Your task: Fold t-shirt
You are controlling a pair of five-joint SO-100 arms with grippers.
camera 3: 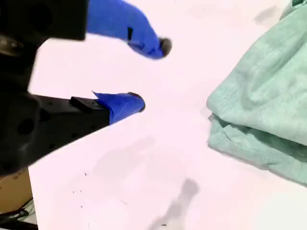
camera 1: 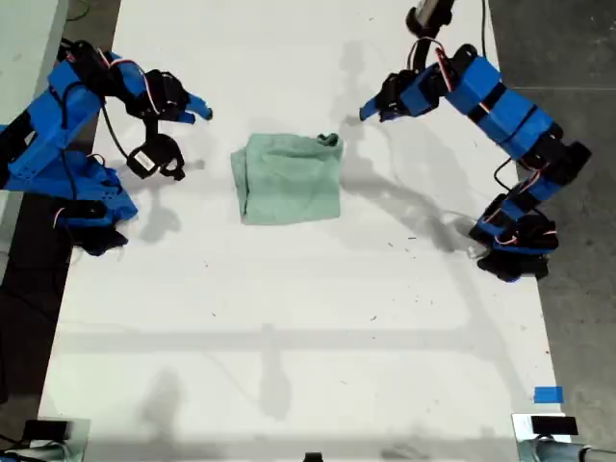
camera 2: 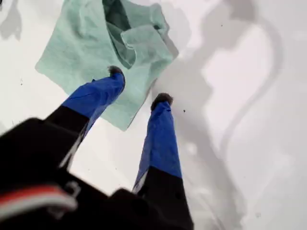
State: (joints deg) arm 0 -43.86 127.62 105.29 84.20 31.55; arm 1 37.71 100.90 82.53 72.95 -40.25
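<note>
Both hands spread, holding nothing. First hand [camera 2: 139,86] raised beside the shirt's corner, on the exterior view's right [camera 1: 371,111]. Second hand [camera 3: 152,74] above bare counter [camera 1: 289,318], on the exterior view's left [camera 1: 197,111], near the shirt's folded edge. Shirt [camera 1: 289,179] folded into a rough square, mid-counter between both hands, collar edge bunched.

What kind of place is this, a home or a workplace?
Probably a robotics lab or workshop, not a home. Two blue arms sit on a bare white table, exposed wires run along them, and grey concrete floor shows beside it. Only a folded t-shirt lies there.
</note>
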